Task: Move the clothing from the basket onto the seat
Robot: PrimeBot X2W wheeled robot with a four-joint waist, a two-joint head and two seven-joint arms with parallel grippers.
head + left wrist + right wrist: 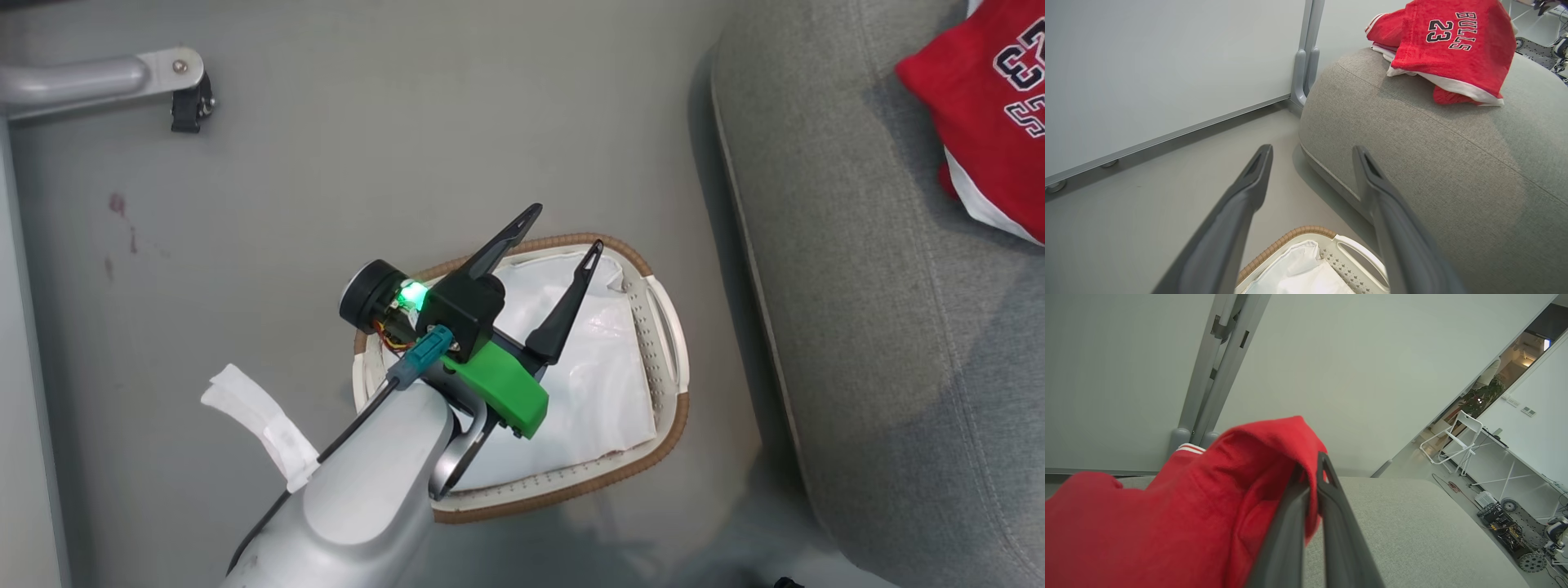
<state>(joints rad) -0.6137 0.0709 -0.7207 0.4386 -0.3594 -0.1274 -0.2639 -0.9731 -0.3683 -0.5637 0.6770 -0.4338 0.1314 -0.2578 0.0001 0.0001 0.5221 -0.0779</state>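
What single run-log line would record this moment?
left gripper: open, above basket | right gripper: shut on clothing | clothing: on seat | basket: holds white sheet

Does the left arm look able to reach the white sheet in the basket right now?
Probably yes. The left gripper hangs open above the basket, and the sheet lies bare beneath it, with nothing seen between the two.

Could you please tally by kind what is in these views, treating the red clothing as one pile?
red clothing pile: 1
basket: 1
white sheet lining it: 1
couch: 1
grippers: 2, the left gripper open, the right gripper shut on the pile
Total: 6
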